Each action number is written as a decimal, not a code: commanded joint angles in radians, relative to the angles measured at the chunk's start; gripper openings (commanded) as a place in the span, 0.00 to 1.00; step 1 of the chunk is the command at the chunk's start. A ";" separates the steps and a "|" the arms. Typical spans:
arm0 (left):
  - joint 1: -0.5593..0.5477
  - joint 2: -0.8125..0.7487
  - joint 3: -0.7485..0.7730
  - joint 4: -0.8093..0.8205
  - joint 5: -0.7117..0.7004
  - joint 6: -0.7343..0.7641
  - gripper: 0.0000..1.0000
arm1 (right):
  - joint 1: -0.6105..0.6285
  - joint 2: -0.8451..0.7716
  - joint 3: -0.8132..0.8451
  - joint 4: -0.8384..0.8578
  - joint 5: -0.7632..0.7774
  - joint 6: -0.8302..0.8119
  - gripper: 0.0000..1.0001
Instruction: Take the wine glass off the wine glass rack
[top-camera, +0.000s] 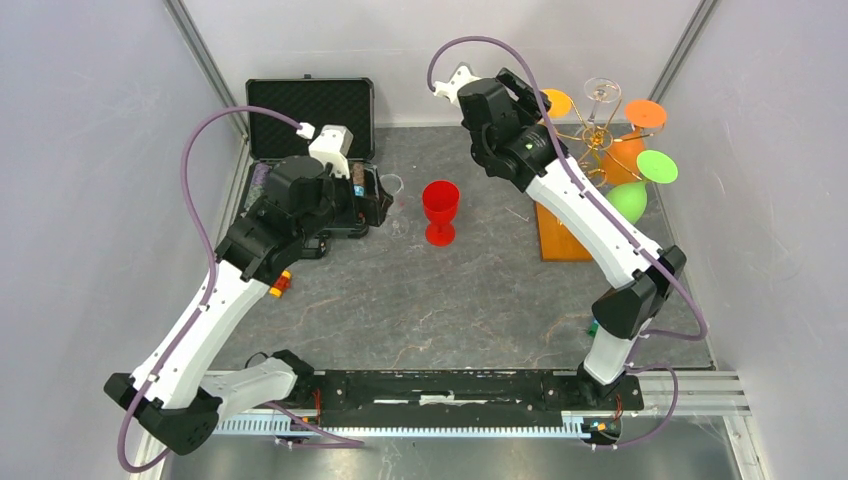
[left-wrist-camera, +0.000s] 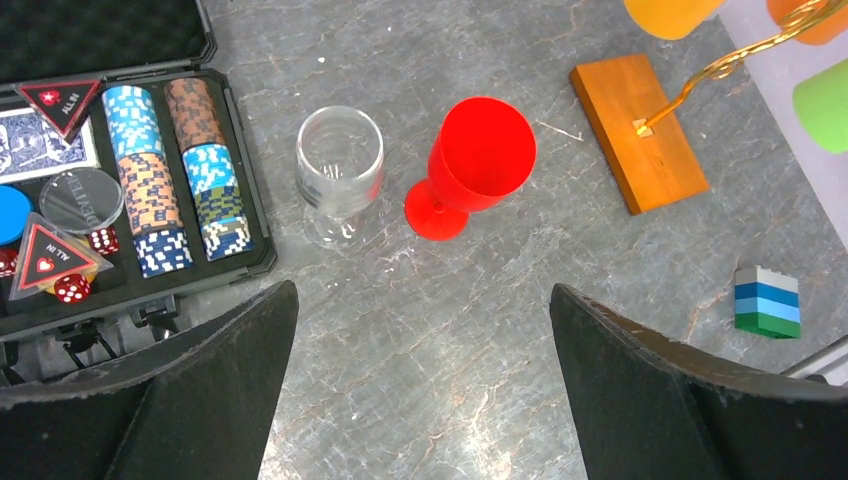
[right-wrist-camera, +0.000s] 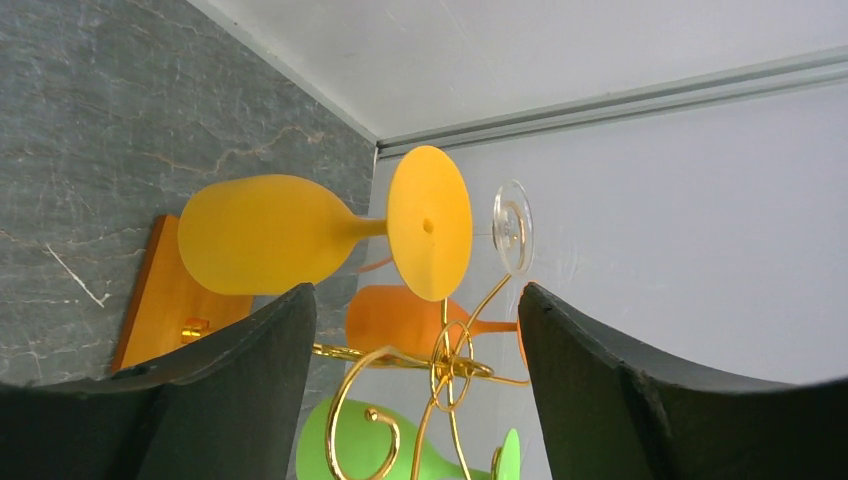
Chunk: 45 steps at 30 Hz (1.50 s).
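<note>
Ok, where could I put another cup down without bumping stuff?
The biggest bare patch of table lies between the red glass and the near edge. A narrower gap runs between that glass and the wooden base. It's crowded by the chip case, where the clear glass stands, and around the rack with its hanging glasses.

Gold rack (right-wrist-camera: 448, 366), yellow glass (right-wrist-camera: 265, 248), red glass (left-wrist-camera: 482, 152), seemingly clear glass (right-wrist-camera: 512, 227).

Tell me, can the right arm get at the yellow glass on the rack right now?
Probably yes. The right pincer stands open, facing the yellow glass on the rack, nothing between them. The orange glass hangs close behind, though.
</note>
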 joint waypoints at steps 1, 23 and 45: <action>0.011 -0.012 -0.027 0.058 0.014 -0.004 1.00 | -0.038 0.021 0.043 0.036 -0.039 -0.050 0.77; 0.024 0.008 -0.081 0.102 0.055 -0.014 1.00 | -0.143 0.069 -0.010 0.086 -0.225 -0.125 0.48; 0.026 0.012 -0.087 0.110 0.068 -0.018 1.00 | -0.140 0.005 -0.075 0.181 -0.156 -0.177 0.00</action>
